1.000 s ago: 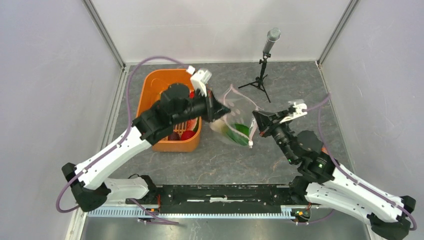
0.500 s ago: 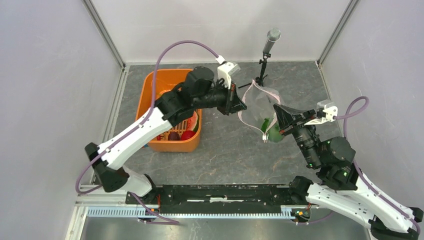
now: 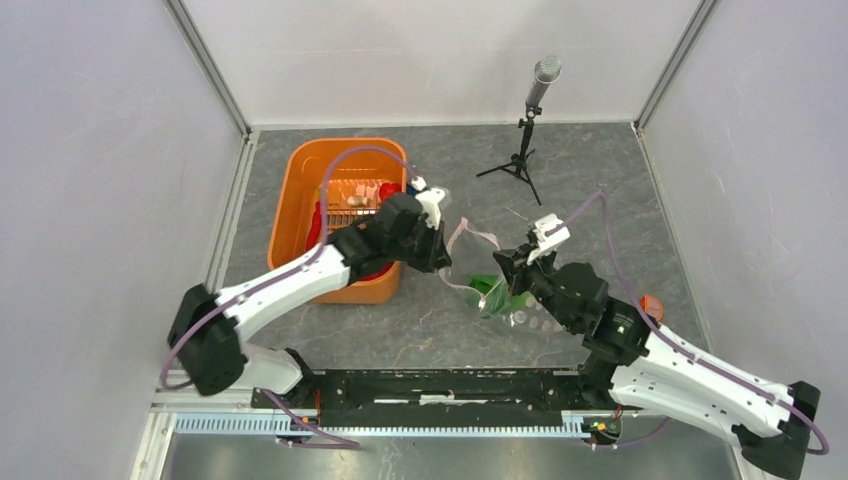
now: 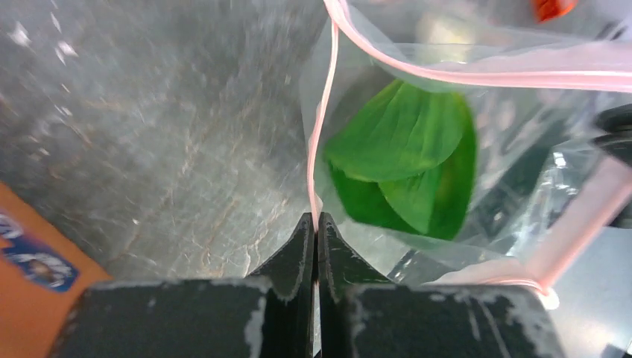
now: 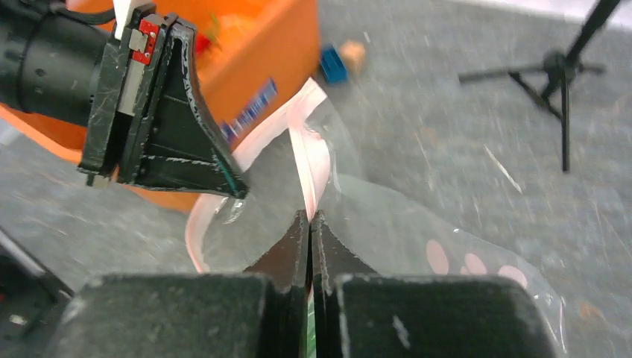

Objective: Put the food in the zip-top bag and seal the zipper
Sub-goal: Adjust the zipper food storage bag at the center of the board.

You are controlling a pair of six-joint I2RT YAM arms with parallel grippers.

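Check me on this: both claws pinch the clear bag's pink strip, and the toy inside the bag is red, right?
Not quite. The toy inside the zip-top bag is a green leafy vegetable, not red, as the left wrist view shows. The left gripper and right gripper do both pinch its pink zipper.

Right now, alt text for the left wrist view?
The left gripper, jaws shut, pinches the pale pink zipper of the clear zip-top bag, with a green leafy vegetable inside. Grey table beneath; orange tub corner at lower left.
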